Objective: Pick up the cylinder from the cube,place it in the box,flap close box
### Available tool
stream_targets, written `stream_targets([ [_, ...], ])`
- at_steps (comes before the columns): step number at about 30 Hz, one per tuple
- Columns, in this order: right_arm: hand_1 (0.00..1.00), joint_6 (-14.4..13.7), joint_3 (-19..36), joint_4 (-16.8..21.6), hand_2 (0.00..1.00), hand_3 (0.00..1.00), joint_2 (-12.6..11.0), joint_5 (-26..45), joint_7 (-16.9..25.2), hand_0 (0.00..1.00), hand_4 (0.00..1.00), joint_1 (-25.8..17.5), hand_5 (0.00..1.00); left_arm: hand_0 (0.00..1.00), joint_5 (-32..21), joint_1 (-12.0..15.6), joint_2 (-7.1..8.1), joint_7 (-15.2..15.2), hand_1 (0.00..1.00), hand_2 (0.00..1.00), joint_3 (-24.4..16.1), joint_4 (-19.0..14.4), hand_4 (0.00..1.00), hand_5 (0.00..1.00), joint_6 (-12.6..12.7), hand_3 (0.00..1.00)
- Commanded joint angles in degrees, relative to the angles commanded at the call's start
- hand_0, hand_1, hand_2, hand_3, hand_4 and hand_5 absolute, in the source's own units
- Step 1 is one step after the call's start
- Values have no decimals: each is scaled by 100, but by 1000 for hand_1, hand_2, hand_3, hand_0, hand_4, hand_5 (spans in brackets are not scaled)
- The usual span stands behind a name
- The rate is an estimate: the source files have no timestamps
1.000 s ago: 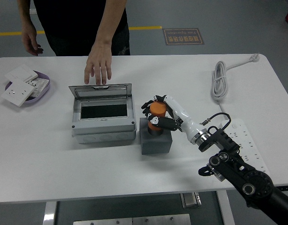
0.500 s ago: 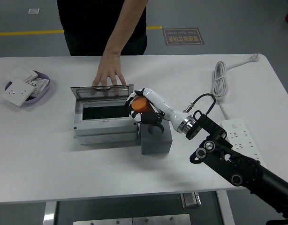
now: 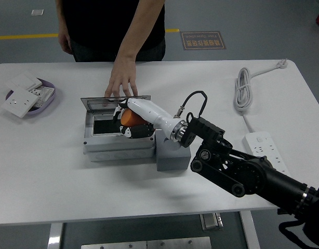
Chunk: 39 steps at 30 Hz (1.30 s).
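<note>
My right hand holds the orange cylinder over the open grey box, above its dark inside. The fingers are curled around the cylinder. The box's clear lid stands open at the back, and a person's hand rests on its top edge. The grey cube sits just right of the box, partly hidden under my white forearm. My left arm is out of sight.
A purple dish with white wall switches sits at the far left. A coiled white cable and a white power strip lie at the right. The person stands at the far edge.
My right hand lifted the cylinder off the cube and carried it left, over the box opening. The person's hand stayed on the lid, and the person shifted slightly right.
</note>
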Motion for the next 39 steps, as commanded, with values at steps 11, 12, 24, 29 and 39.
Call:
stream_targets([
  [11, 226, 53, -441, -400, 270, 204, 249, -691, -175, 147, 2, 433, 2, 618, 54, -33, 51, 2, 607, 603, -17, 0, 659, 203, -3, 589],
  [12, 226, 69, -456, -450, 270, 204, 272, -806, -193, 147, 2, 470, 2, 618, 57, -36, 56, 2, 607, 603, -15, 0, 659, 203, -4, 589],
  [24, 300, 250, -507, -750, 354, 343, 365, -1628, -348, 194, 2, 772, 2, 618, 117, -57, 111, 19, 607, 603, -36, 0, 659, 203, -12, 589],
  [29, 336, 276, -522, -801, 383, 376, 365, -1681, -359, 212, 2, 776, 2, 617, 119, -51, 114, 18, 607, 603, -34, 0, 659, 203, -13, 590],
  [39, 429, 350, -415, -866, 496, 525, 365, -1678, -286, 292, 111, 813, 2, 616, 134, -64, 118, 13, 606, 603, -29, 0, 659, 203, -13, 589],
])
